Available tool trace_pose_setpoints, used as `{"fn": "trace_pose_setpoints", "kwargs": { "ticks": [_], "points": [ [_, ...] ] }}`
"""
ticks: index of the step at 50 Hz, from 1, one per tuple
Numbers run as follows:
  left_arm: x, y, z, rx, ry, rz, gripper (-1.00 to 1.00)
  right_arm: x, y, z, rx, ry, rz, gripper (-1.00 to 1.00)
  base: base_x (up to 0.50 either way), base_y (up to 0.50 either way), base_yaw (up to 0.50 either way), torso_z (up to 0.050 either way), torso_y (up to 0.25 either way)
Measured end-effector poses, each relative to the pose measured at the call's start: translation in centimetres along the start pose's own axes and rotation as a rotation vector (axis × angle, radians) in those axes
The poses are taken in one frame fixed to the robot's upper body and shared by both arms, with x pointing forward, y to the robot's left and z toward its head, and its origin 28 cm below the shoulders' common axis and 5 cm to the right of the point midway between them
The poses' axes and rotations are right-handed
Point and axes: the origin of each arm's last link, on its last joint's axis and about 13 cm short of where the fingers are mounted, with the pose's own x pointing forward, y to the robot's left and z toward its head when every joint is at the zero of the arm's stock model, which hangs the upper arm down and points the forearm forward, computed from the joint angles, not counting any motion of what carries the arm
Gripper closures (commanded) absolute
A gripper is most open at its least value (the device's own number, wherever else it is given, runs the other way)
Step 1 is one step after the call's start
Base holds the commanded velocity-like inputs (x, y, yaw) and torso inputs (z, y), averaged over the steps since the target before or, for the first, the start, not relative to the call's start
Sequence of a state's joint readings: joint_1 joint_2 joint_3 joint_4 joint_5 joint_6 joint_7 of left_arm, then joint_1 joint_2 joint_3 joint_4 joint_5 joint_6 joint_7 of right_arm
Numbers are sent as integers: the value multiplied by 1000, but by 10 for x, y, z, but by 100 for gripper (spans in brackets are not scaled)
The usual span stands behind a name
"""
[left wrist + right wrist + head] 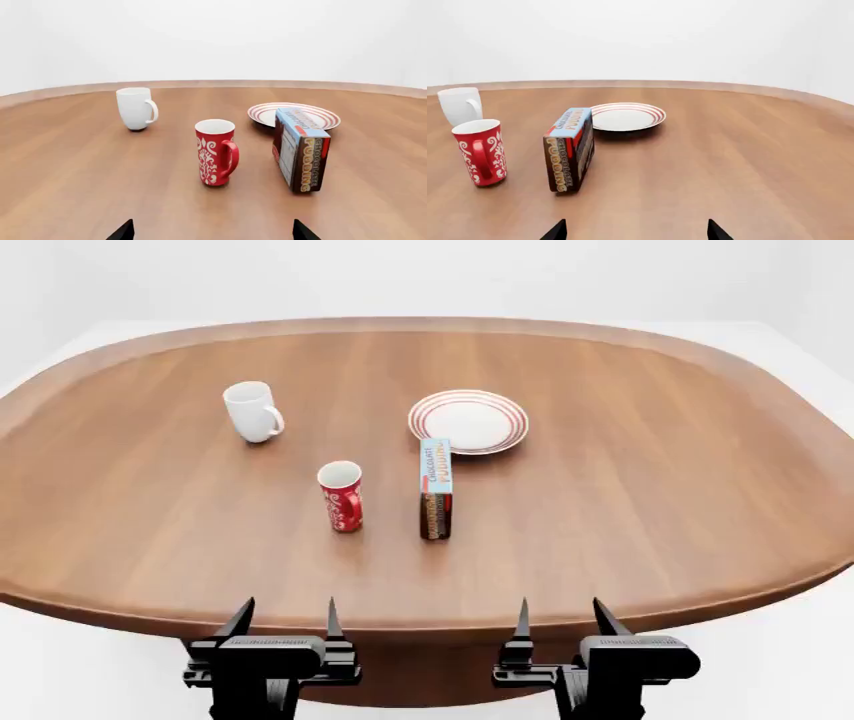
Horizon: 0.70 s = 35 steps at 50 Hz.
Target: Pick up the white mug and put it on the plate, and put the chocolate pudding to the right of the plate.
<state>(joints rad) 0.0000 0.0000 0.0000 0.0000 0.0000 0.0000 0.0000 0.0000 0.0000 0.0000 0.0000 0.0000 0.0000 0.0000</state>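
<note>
1. Black and bare, the left gripper (284, 615) and the right gripper (561, 615) sit at the near edge of the table, at about 7 and 5 o'clock in the head view; each has its two fingers spread apart with nothing between them, and both are well short of every object.
2. The wooden table (667, 500) is a broad brown oval with a raised rim.
3. Nearest the grippers stand the red-and-white patterned cup (340, 496) and, just beside it towards 3 o'clock, the chocolate pudding (437, 490); the box stands on a narrow edge, its blue face up and its brown lettered end facing the robot.
4. The plate (469, 421) lies at 12 o'clock from the box, close behind its far end; whether they touch cannot be told; its centre is bare.
5. The white mug (251, 411) stands upright at about 10 o'clock from the cup, well apart from the plate, its handle turned towards the plate's side.
</note>
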Motion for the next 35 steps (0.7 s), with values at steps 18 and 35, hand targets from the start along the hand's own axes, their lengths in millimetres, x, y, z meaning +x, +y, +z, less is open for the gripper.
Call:
{"fn": "trace_pose_setpoints", "kwargs": {
  "ticks": [18, 35],
  "points": [
    [0, 0, 0, -11, 5, -9, -100, 0, 0, 0, -11, 7, 2, -100, 0, 0, 0, 0, 0],
    [1, -2, 0, 14, 20, -9, -100, 0, 0, 0, -37, 22, -7, -100, 0, 0, 0, 0, 0]
  ]
}}
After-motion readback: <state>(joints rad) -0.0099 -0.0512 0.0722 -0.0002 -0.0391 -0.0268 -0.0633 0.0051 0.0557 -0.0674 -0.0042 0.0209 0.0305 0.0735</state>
